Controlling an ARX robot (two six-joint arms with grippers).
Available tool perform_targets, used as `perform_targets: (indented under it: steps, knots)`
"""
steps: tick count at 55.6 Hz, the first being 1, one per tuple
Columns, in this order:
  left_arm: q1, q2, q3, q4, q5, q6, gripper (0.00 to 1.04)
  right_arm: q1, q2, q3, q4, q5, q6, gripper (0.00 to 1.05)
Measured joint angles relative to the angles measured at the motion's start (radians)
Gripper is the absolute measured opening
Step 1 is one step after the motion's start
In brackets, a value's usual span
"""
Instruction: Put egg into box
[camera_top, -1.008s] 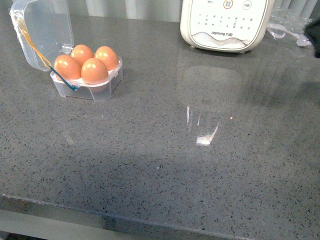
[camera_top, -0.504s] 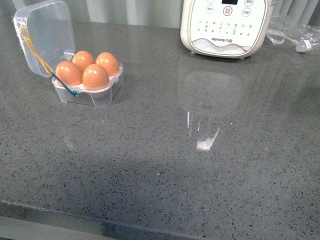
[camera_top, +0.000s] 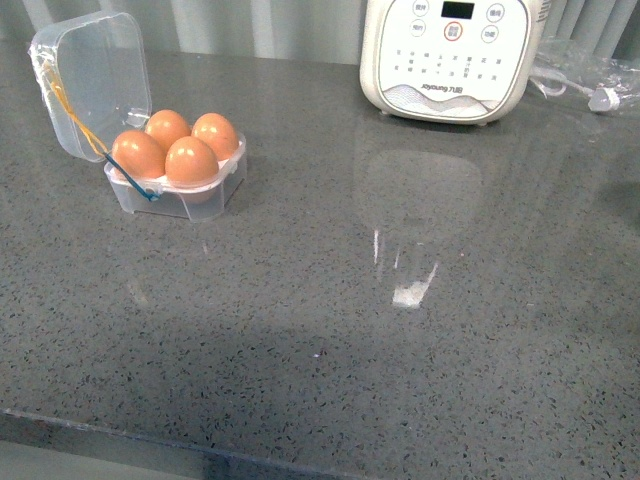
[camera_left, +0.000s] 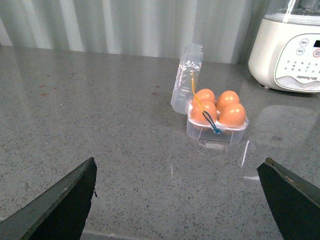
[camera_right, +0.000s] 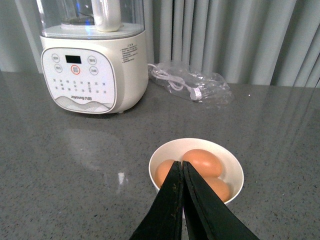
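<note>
The clear plastic box stands at the far left of the grey counter, lid open and upright. Four orange-brown eggs fill its cups. It also shows in the left wrist view, ahead of my left gripper, which is open, empty and well short of it. My right gripper is shut and empty. Its tips are just in front of a white bowl holding three more eggs. Neither arm shows in the front view.
A white Joyoung appliance stands at the back of the counter; the right wrist view shows it too. A bagged white cable lies to its right. The counter's front edge is near. A curtain hangs behind.
The dark shape at the front view's right edge has gone. The box and appliance sit slightly lower in the front view. The eggs in the box have not moved.
</note>
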Motion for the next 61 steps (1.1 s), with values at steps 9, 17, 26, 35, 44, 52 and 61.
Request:
perform_targets:
  steps: [9, 17, 26, 35, 44, 52, 61]
  knots:
    - [0.000, 0.000, 0.000, 0.000, 0.000, 0.000, 0.98, 0.043, -0.078, -0.046, -0.036, 0.063, 0.000, 0.03]
    - [0.000, 0.000, 0.000, 0.000, 0.000, 0.000, 0.98, 0.100, -0.154, -0.080, -0.078, 0.093, 0.000, 0.03]
    - [0.000, 0.000, 0.000, 0.000, 0.000, 0.000, 0.98, 0.102, -0.230, -0.103, -0.127, 0.100, 0.000, 0.03]
    - [0.000, 0.000, 0.000, 0.000, 0.000, 0.000, 0.98, 0.102, -0.302, -0.122, -0.179, 0.100, 0.000, 0.03]
    - [0.000, 0.000, 0.000, 0.000, 0.000, 0.000, 0.98, 0.102, -0.354, -0.162, -0.188, 0.100, 0.000, 0.03]
    - [0.000, 0.000, 0.000, 0.000, 0.000, 0.000, 0.98, 0.102, -0.455, -0.162, -0.278, 0.100, 0.000, 0.03]
    - [0.000, 0.000, 0.000, 0.000, 0.000, 0.000, 0.98, 0.102, -0.542, -0.162, -0.365, 0.100, 0.000, 0.03]
